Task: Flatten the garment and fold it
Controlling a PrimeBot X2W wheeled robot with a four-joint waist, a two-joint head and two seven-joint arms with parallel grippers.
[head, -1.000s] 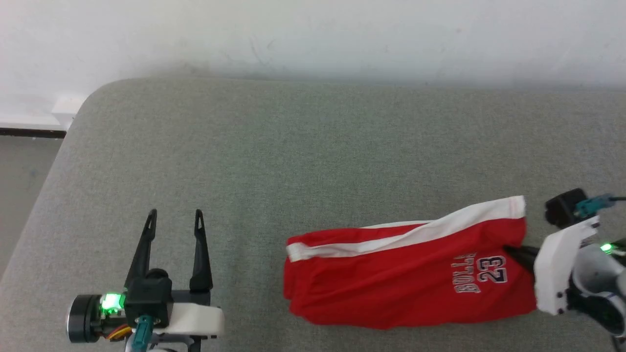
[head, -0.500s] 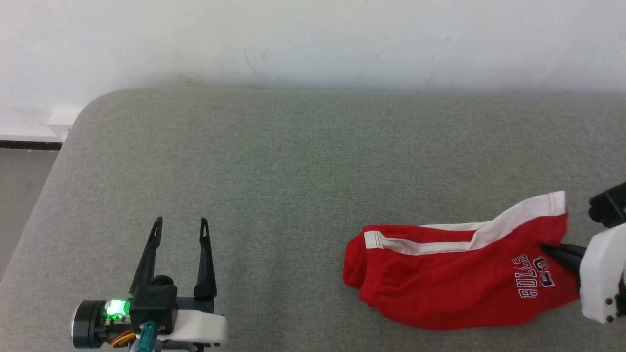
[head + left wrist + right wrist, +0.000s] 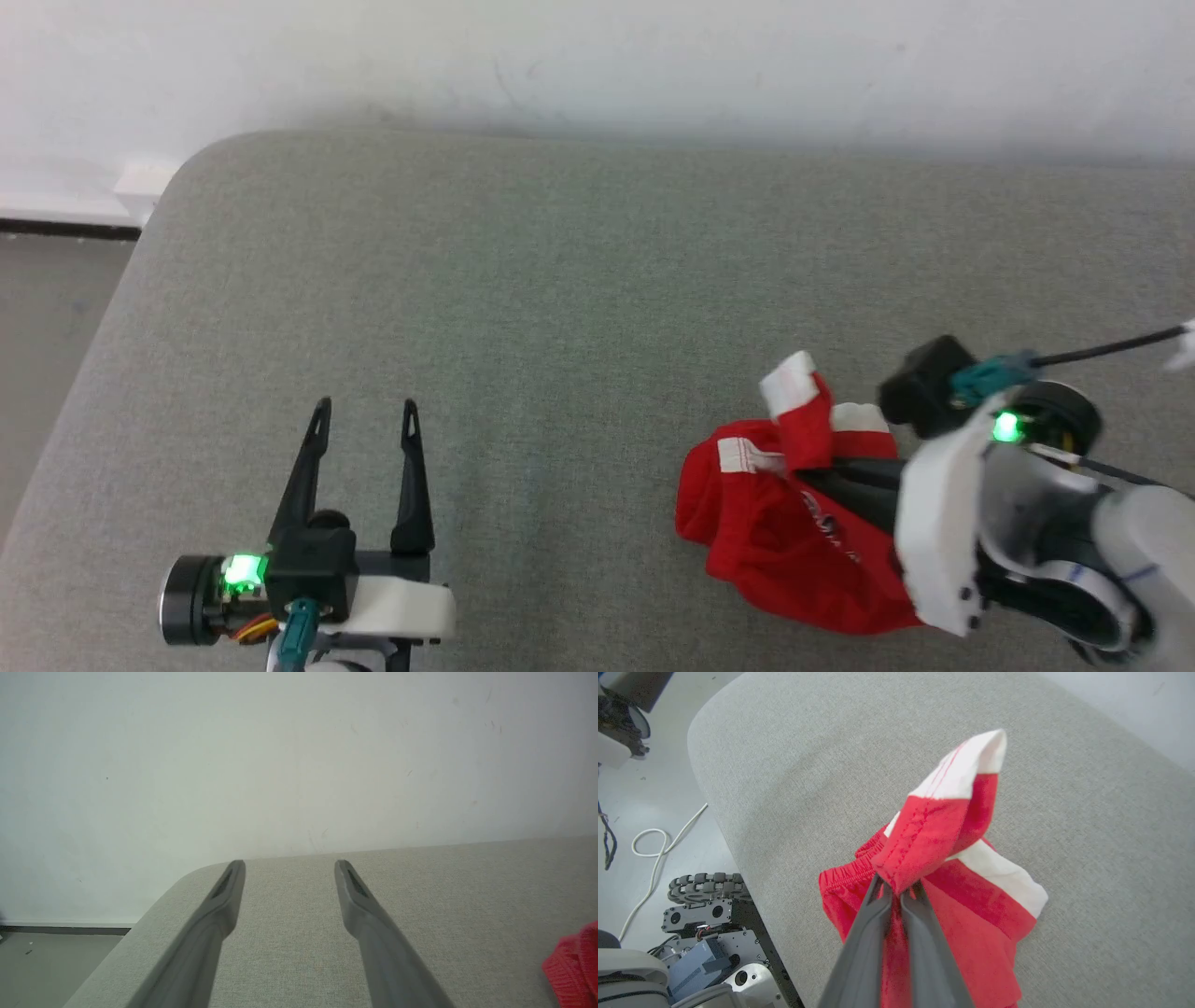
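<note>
Where the grey padded surface (image 3: 560, 280) meets the white wall (image 3: 597, 56) at 12 o'clock, the corner rounds off at 10 o'clock. A cable (image 3: 654, 858) and wheeled base (image 3: 707, 884) sit on the floor (image 3: 668, 788). The right arm's white wrist housing (image 3: 938, 532) covers the 3 o'clock edge of the garment (image 3: 775, 551). Bright red with white stripe and hem, it lies bunched at 4 o'clock on the surface. The right gripper (image 3: 896, 891) is clamped on a raised red fold. The left gripper (image 3: 365, 405), at 7 o'clock, stands wide open, empty.
</note>
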